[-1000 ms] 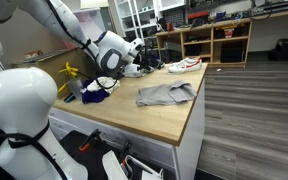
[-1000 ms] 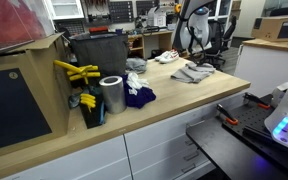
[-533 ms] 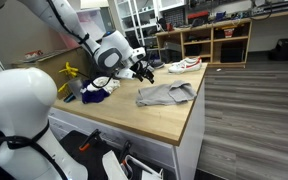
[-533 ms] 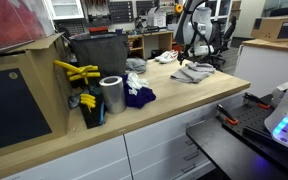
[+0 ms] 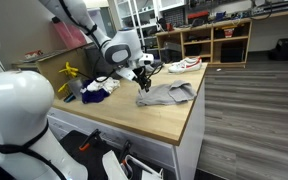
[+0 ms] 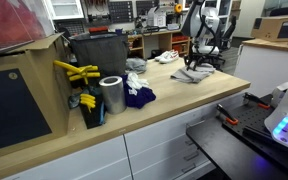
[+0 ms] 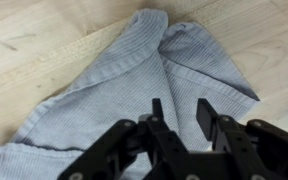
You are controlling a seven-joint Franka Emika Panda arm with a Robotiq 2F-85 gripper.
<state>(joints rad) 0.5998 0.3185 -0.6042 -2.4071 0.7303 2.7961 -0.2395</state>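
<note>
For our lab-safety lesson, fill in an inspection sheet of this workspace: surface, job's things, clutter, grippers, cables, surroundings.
Surface: light wooden countertop, flat.
Job's things: crumpled grey knit cloth lying on the countertop.
Clutter: blue cloth, metal cylinder, yellow tools and black bin, grouped apart from the grey cloth.
Grippers: gripper right over the grey cloth, jaws apart, nothing visibly pinched.
Cables: black, along the white robot arm.
Surroundings: shelving, wood-plank floor.

I logged flat, bright indoor light in both exterior views, both soft and low in detail, the white robot shell [image 5: 19, 105] close to the lens blurred; the wrist view rendered the grey cloth [image 7: 114, 90] sharper, with the gripper [image 7: 180, 108] a dark, slightly soft silhouette.
</note>
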